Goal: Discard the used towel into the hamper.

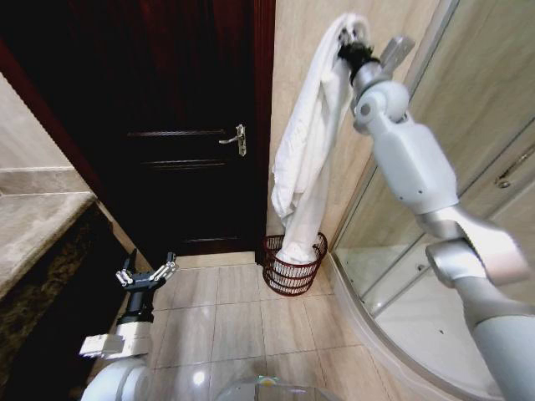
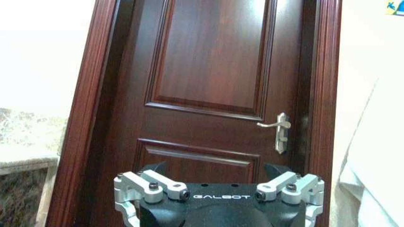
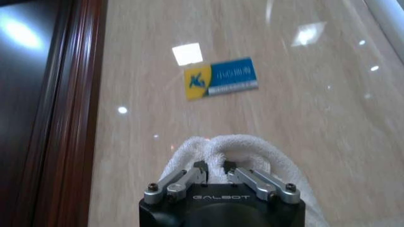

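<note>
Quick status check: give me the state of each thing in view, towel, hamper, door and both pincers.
towel: held up high against the wall, hanging down, its lower end inside the hamper.
hamper: upright on the floor, below the towel.
door: closed.
right pincer: raised, shut on the towel's top.
left pincer: low by the counter, open, holding nothing.

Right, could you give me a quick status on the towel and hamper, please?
Right gripper shut on towel, held high by the wall. Towel's lower end hangs into hamper. Left gripper open, low, idle. Nothing blocking the hamper.
</note>
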